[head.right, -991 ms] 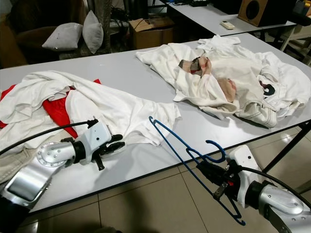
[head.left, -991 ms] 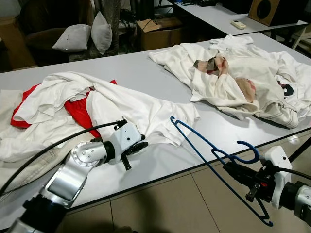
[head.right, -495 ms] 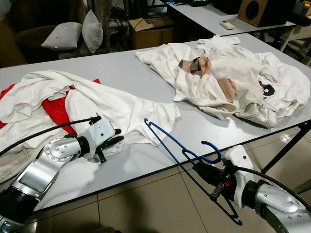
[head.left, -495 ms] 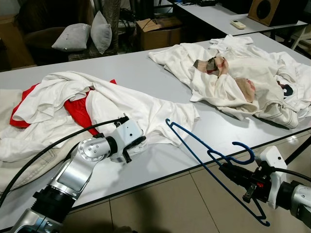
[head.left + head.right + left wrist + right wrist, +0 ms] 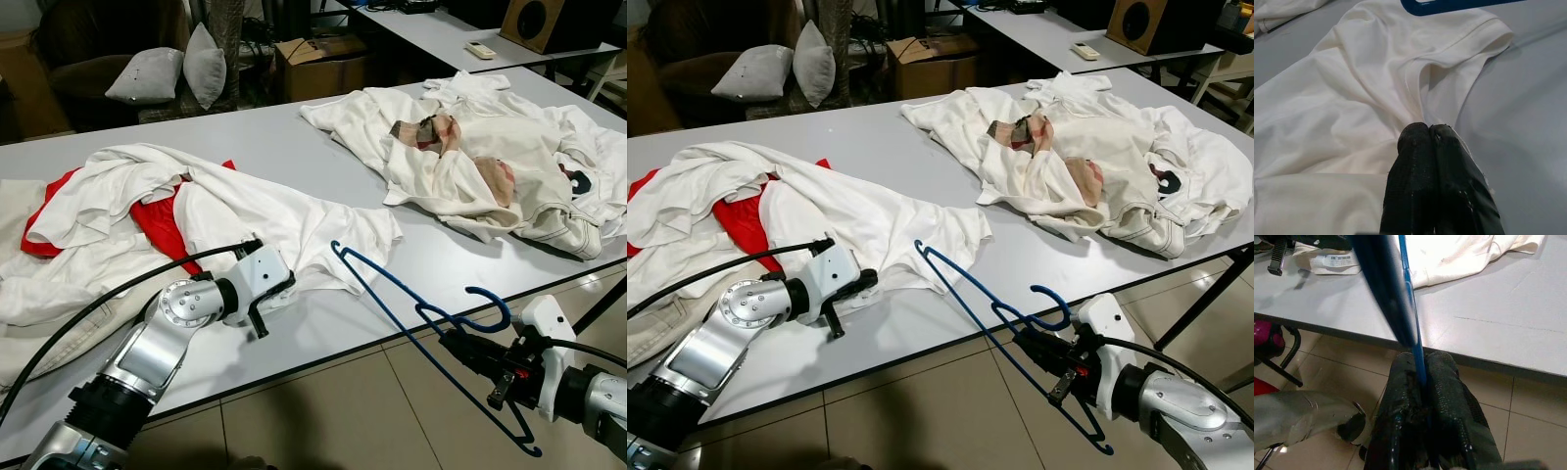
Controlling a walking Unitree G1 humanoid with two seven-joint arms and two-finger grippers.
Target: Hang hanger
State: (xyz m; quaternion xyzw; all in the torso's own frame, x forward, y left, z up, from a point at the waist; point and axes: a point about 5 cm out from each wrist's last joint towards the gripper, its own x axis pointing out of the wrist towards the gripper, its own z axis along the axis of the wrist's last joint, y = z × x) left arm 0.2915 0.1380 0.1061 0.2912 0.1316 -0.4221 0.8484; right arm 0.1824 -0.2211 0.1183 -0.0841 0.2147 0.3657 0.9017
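Our right gripper [image 5: 458, 345] fingers clamp the blue hanger [image 5: 411, 308] near its hook; it looks light, stiff, thin and slippery. Left gripper [image 5: 1428, 128] fingers pinched together on the white shirt [image 5: 1366, 98].

A long grey table [image 5: 294, 147] stretches across, standing on a tiled floor [image 5: 323, 421]. On its left end a heap of white shirts [image 5: 245, 220] sprawls over a red garment [image 5: 162, 230], one sleeve reaching toward the middle. On the right end lies a second pile of white clothes [image 5: 490, 166], well apart from the first, bare tabletop between them.
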